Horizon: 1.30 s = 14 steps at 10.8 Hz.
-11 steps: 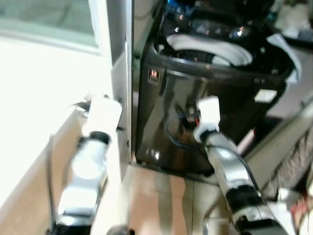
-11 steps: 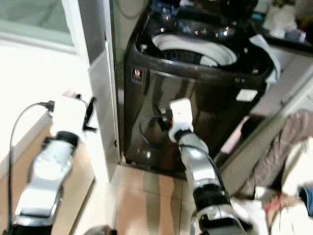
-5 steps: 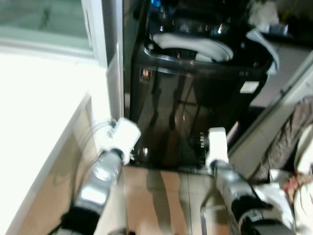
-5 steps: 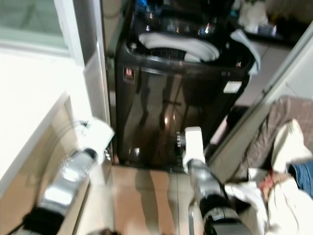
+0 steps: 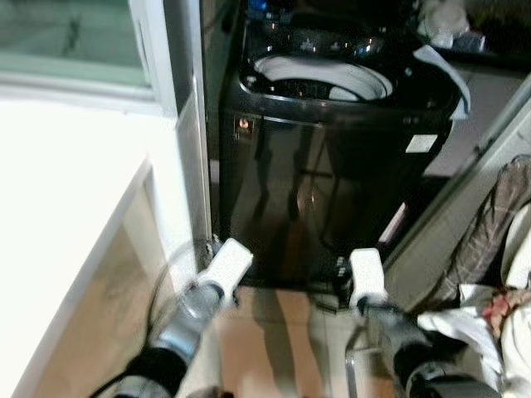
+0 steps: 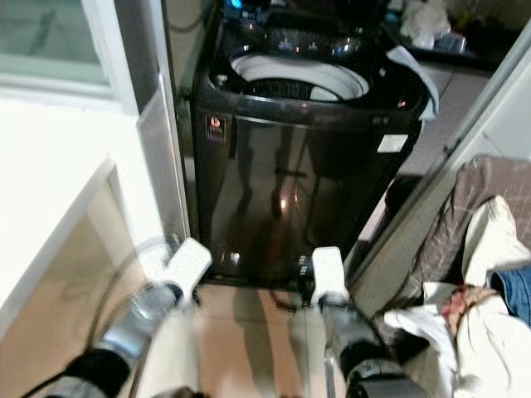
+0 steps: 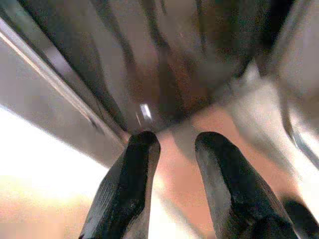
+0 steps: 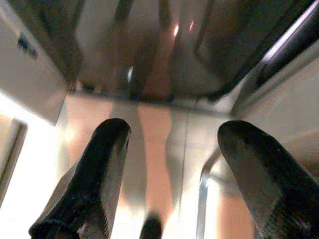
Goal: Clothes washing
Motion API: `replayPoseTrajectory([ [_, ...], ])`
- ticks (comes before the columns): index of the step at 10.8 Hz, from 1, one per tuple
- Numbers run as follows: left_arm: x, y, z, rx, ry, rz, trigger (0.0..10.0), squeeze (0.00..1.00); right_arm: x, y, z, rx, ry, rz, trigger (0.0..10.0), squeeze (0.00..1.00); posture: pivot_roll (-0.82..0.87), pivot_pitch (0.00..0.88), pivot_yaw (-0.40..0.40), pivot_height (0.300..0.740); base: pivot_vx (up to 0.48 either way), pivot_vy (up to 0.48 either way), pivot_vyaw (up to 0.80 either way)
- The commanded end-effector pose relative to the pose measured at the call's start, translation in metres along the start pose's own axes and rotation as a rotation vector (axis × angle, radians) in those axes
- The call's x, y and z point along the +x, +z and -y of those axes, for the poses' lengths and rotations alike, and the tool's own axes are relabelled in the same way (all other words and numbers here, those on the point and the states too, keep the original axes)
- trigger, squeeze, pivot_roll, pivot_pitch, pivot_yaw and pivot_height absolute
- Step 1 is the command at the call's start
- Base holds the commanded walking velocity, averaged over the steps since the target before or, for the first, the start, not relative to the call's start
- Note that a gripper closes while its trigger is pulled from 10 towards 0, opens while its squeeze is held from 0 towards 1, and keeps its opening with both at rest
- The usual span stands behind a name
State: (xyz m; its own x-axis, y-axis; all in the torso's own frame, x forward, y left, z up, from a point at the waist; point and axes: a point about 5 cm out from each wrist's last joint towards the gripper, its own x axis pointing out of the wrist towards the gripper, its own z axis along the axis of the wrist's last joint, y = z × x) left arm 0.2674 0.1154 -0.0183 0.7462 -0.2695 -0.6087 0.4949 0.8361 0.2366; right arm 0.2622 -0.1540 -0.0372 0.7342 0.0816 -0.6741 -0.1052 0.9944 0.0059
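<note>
— Tiled floor [image 6: 249, 332] by the bright window [image 5: 75, 41], and that dark top-loading washing machine [image 6: 290, 191] standing in the corner, lid up, pale drum rim [image 6: 300, 76] showing. Where's the laundry, then?

— Over on the right, near the robot: a heap of clothes [image 6: 465, 307], something white, a brownish piece, a bit of blue denim. One pale cloth [image 5: 444, 70] is draped over the machine's far right corner too.

— And the arms?

— Both hang low in front of the machine's base. Left gripper [image 7: 172, 144] has its fingers a narrow way apart, nothing between them; right gripper [image 8: 172, 134] has its fingers spread wide, also empty. Neither is near the heap.

— How would that pile handle, do you reckon?

— Soft and limp, I'd say, light by the piece but apt to trail and snag. Best pinch a thick bunched fold near the top of the heap rather than a loose edge, so it lifts whole and doesn't slide out.
</note>
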Motion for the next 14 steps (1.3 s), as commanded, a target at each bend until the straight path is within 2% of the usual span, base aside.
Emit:
replayPoseTrajectory([
  [1, -0.001, -0.025, 0.009, -0.001, -0.019, -0.125, 10.0, 0.00, -0.001, -0.010, 0.000, 0.005, 0.008, -0.060, 10.0, 0.00, 0.07, 0.026, -0.032, 0.740, 0.000, 0.000, -0.66],
  [2, -0.004, -0.043, 0.020, 0.039, -0.062, -0.218, 10.0, 0.00, -0.002, -0.017, -0.002, 0.013, 0.017, -0.097, 10.0, 0.00, 0.06, 0.019, -0.031, 0.740, 0.000, 0.000, -0.60],
  [3, -0.013, -0.070, 0.039, 0.148, -0.175, -0.338, 10.0, 0.00, -0.004, -0.028, -0.001, 0.027, 0.004, -0.149, 10.0, 0.00, 0.03, 0.018, -0.022, 0.740, 0.000, 0.000, -0.57],
  [5, -0.019, -0.083, 0.050, 0.235, -0.250, -0.387, 10.0, 0.00, -0.007, -0.039, 0.002, 0.071, -0.040, -0.182, 10.0, 0.00, 0.01, 0.023, -0.011, 0.740, 0.000, 0.000, -0.28],
  [14, -0.019, -0.083, 0.050, 0.235, -0.250, -0.387, 10.0, 0.00, -0.007, -0.039, 0.002, 0.071, -0.040, -0.182, 10.0, 0.00, 0.01, 0.023, -0.011, 0.740, 0.000, 0.000, 0.00],
])
